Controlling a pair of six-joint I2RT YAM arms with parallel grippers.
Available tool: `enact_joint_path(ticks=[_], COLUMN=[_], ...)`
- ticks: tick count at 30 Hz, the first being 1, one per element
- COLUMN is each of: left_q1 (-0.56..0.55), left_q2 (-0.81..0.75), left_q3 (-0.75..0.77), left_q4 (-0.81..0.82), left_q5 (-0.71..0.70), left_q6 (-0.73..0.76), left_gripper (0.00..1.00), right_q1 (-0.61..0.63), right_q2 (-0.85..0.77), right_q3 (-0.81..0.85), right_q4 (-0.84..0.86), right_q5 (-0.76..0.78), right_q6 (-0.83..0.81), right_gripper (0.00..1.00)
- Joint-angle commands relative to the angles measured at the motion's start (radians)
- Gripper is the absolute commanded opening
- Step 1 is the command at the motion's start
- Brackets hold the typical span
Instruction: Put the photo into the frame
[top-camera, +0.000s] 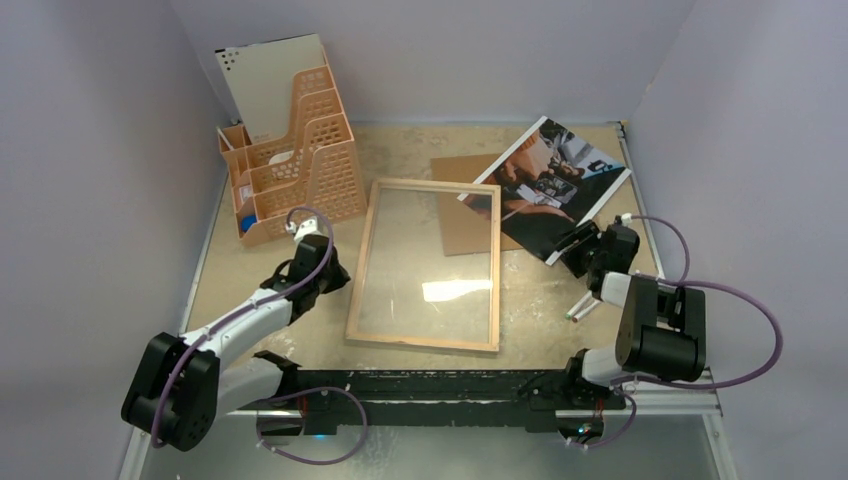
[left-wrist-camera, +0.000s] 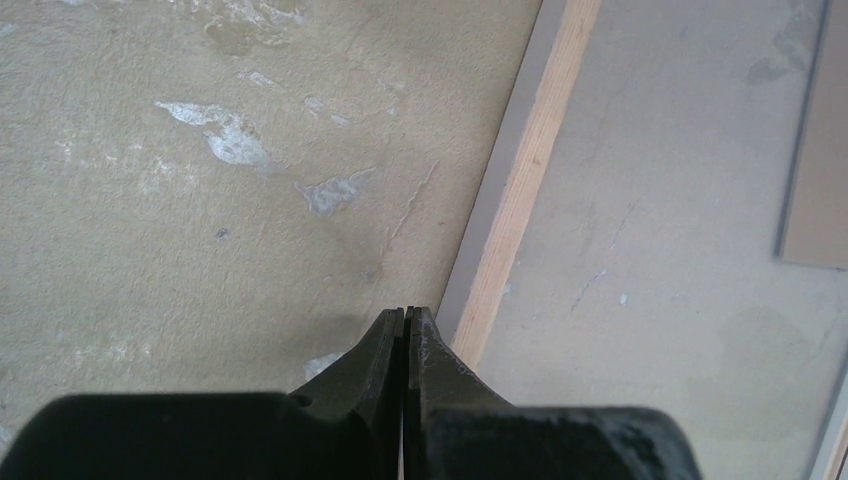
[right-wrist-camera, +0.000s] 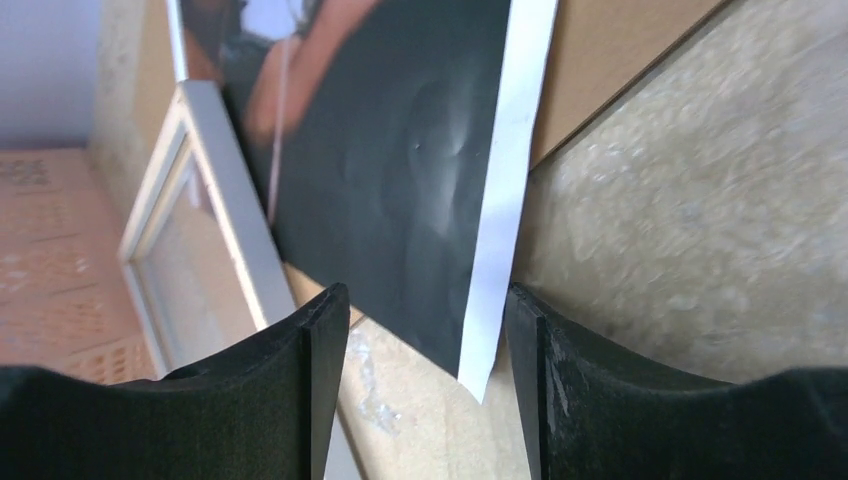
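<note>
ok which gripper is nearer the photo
Right. The right gripper has a corner of the photo between its open jaws; the left gripper is shut beside the frame, at the rail farthest from the photo.

- My jaws stand apart, one black finger (right-wrist-camera: 300, 390) on each side of the lower edge.
- The photo (right-wrist-camera: 400, 200), dark with a white border, points its corner down between them; no grip shows.
- Brown board (right-wrist-camera: 610, 60) lies under the photo.
- The frame (right-wrist-camera: 235, 200), with a pale rail, is on the left, partly over the photo.
- Mottled counter (right-wrist-camera: 720, 250) fills the right.
- A blurred orange basket (right-wrist-camera: 50, 250) sits far left.
</note>
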Motion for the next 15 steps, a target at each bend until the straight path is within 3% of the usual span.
enact_joint_path(ticks=[1,9,15], left_q1=[0.003,0.003,0.003], left_q2=[0.003,0.015,0.032], left_q3=[0.049,0.062,0.069], left_q4=[0.001,-0.004,-0.005], left_q5=[0.006,0.008,0.014], left_q6=[-0.005,-0.003,-0.002], left_gripper=[0.0,0.0,0.0], right_q1=[-0.008,-0.008,-0.008], right_q2=[-0.001,-0.127,-0.03], right_q3=[-0.103,-0.101,-0.04], right_q4=[0.21,0.274,0.261], right_q5=[-0.173,-0.177,-0.161], right_q6=[0.053,0.06,0.048], right_gripper=[0.61,0.53,0.47])
